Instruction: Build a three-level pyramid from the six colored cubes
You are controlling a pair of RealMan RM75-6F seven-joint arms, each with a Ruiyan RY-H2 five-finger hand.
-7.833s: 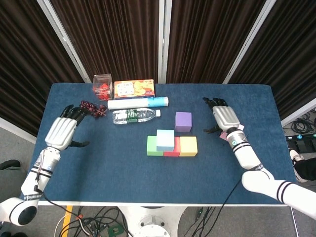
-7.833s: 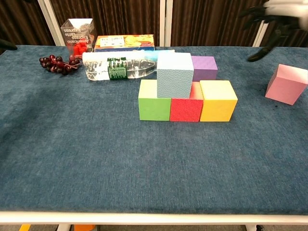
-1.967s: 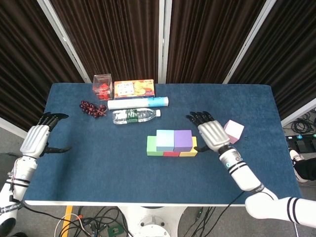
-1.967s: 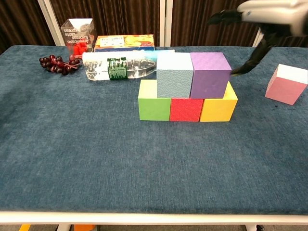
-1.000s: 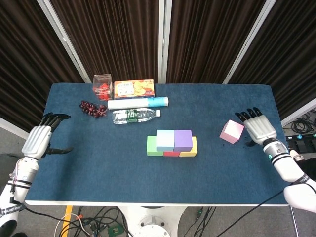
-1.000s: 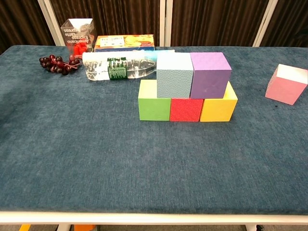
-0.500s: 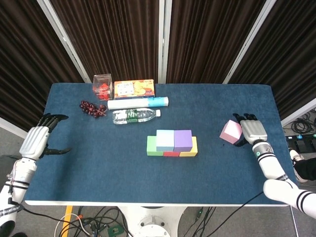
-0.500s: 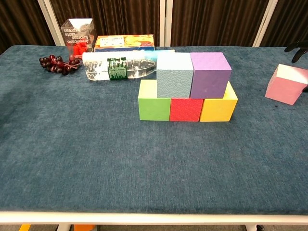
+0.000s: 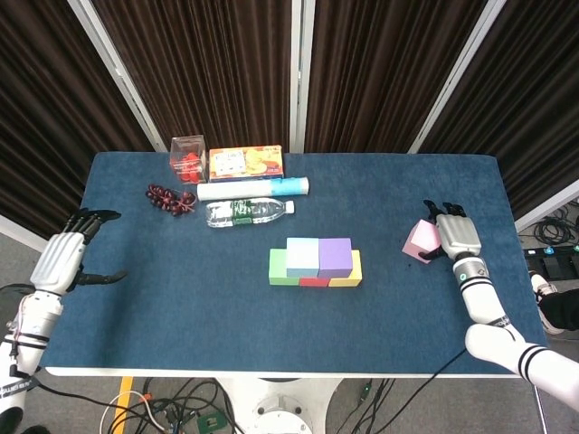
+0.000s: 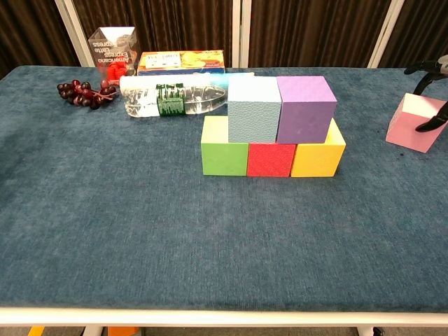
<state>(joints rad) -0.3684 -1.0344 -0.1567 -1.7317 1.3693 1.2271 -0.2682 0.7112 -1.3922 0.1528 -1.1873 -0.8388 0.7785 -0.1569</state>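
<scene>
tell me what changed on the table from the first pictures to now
The purple cube went from the table behind the row up onto the red and yellow cubes, beside the light blue cube. The right hand let it go, swung right and now closes around the pink cube, which has not left the table. The left hand drew back toward the table's near left edge. Bottom row, bottle, grapes and boxes stayed put.

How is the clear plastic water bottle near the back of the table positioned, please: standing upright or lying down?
Lying down: the clear plastic water bottle rests on its side on the blue table, its length running left to right.
</scene>
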